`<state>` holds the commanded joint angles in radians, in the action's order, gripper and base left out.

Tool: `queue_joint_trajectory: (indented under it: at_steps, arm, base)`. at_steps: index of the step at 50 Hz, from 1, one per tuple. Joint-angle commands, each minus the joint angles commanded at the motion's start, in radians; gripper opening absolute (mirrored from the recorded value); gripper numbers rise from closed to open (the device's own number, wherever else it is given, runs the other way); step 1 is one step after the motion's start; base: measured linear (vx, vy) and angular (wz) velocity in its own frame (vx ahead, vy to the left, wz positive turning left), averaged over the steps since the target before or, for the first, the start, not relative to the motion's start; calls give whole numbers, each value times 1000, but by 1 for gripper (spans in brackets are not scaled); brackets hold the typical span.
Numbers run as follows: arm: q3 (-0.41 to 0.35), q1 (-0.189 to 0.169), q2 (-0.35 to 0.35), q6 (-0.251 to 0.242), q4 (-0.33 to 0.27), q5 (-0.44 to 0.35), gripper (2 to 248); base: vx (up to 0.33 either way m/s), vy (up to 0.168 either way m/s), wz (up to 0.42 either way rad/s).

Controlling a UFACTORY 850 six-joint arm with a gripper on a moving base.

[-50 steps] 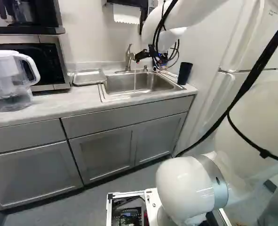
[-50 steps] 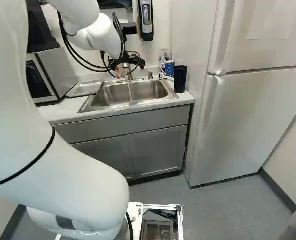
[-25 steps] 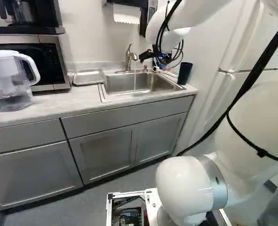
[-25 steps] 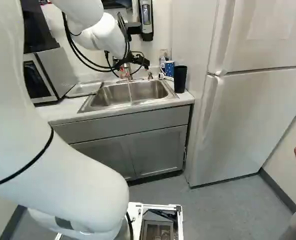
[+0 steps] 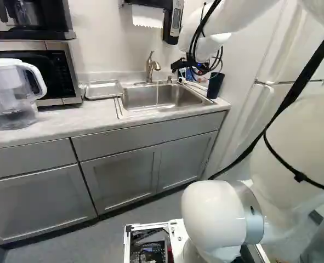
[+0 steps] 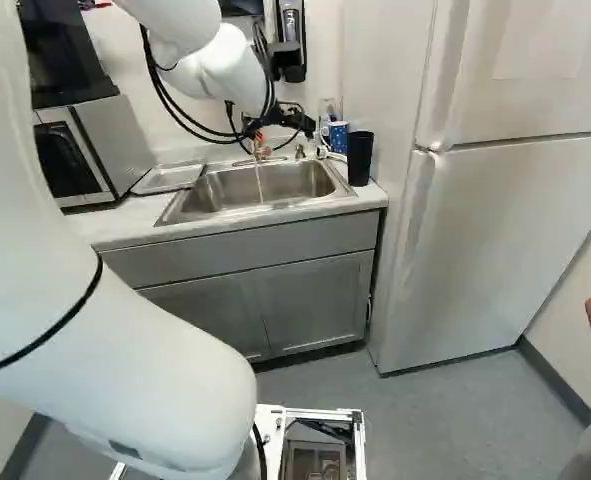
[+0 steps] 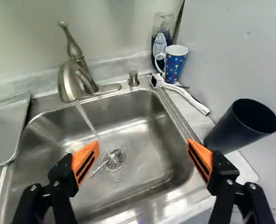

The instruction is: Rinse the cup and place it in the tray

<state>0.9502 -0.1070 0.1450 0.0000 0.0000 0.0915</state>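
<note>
the sink (image 7: 142, 112) is taking up most of the counter, with water (image 7: 85, 117) running from its tap (image 7: 72, 77), and the metal tray (image 7: 4, 128) is lying along the side across from the cups. the gripper (image 7: 143, 145) is hanging over the basin with its jaws spread wide, pinching nothing. the tall dark cup (image 7: 233, 133) is standing on the counter beside the sink, nearer one finger. the smaller spotted mug (image 7: 176, 64) is standing farther back by the wall, its handle (image 7: 159, 62) turning towards the soap bottle; which of the two the task is meaning, one cannot tell. the dark cup is looking like light, stiff plastic, so it is probably asking for a modest squeeze across its outer wall, around the middle, the rim staying free for rinsing. its smooth, tapering side is likely becoming slippery once wet, and any water inside is adding weight. the mug, if ceramic, is being heavier and easier to chip; the pads are best closing on its body, clear of the handle.
</note>
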Motion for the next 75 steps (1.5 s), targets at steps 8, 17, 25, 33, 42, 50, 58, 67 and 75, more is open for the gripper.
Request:
queue_joint_trajectory:
  at_steps: [8,17,25,33,42,50,58,67,75]
  arm:
    - [-12,-27,2,0,0,-13,247]
    - [-30,-54,1,0,9,-42,247]
    - [-44,-72,-3,0,20,-72,247]
    - [-58,-88,-6,0,31,-98,247]
    - [-77,-107,-8,0,46,-124,247]
    - [-102,-131,1,0,60,-146,247]
    - [-115,-151,-5,0,75,-167,247]
    - [-118,-156,-22,0,103,-194,247]
    - [-120,-156,-26,0,136,-221,247]
  base:
    - [0,0,0]
    - [0,0,0]
    - [0,0,0]
    - [0,0,0]
    - [0,0,0]
    - [0,0,0]
    - [0,0,0]
    - [0,0,0]
    - [0,0,0]
